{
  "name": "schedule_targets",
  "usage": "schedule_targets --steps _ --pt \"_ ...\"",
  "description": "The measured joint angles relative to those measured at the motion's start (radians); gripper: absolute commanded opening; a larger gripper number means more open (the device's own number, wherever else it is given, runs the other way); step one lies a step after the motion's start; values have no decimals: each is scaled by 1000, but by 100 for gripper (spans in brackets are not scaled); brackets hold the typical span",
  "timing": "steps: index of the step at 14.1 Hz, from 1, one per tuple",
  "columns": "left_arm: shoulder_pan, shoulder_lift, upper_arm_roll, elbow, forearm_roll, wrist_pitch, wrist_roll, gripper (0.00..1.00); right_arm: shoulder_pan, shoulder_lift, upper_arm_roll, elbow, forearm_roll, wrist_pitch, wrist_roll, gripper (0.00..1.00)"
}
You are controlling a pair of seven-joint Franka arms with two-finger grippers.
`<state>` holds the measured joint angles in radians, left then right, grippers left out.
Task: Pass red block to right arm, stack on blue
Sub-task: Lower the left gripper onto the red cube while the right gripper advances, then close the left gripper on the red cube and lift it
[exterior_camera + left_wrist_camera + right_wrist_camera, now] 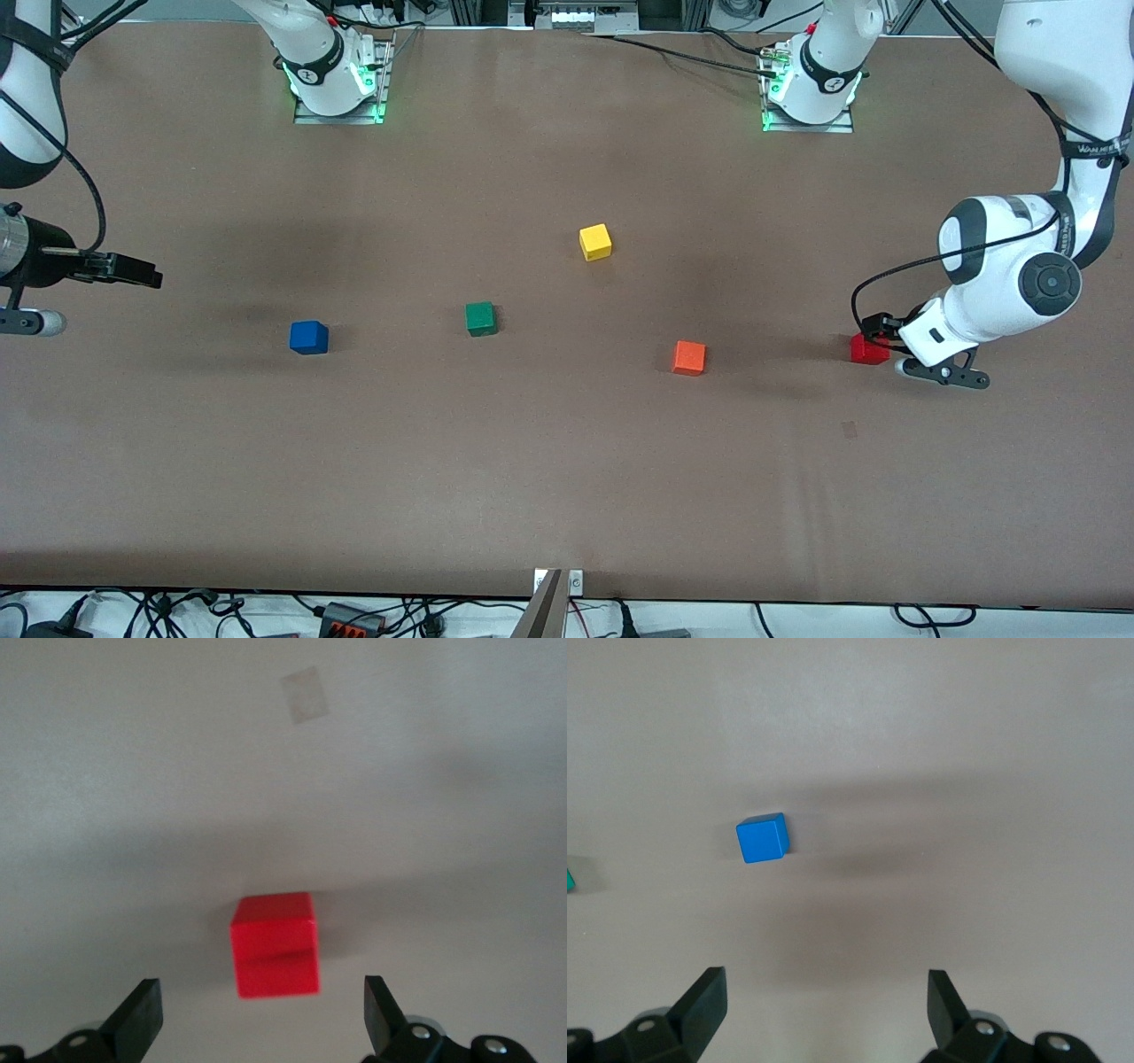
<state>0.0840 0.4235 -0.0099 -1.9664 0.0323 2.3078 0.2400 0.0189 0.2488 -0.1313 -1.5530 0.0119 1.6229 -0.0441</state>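
Observation:
The red block (868, 348) lies on the brown table near the left arm's end; in the left wrist view (275, 944) it sits just ahead of the fingertips, not between them. My left gripper (889, 348) (262, 1005) is open, low over the table right beside the block. The blue block (308, 338) lies toward the right arm's end and shows in the right wrist view (762, 838). My right gripper (142, 273) (827, 988) is open and empty, up in the air at the right arm's end of the table, apart from the blue block.
A green cube (480, 318) lies beside the blue block toward the table's middle, its edge showing in the right wrist view (570, 879). An orange cube (688, 358) lies between the green cube and the red block. A yellow cube (595, 242) lies farther from the camera.

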Motion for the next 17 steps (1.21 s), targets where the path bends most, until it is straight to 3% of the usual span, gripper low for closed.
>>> schedule_targets --steps 9,11,13,16,17 --pt "14 67 -9 -36 0 109 38 100 36 39 2 -14 5 0 1 100" --pt "14 70 -9 -38 0 111 39 99 55 47 5 -23 47 0 1 100" --pt "14 77 -9 -43 0 128 40 84 81 62 6 -32 161 0 2 100" --pt "14 97 -9 -48 0 149 40 34 112 103 8 -33 354 3 4 100" --pt "14 99 -10 -49 0 150 40 26 115 119 8 -33 427 5 4 100"
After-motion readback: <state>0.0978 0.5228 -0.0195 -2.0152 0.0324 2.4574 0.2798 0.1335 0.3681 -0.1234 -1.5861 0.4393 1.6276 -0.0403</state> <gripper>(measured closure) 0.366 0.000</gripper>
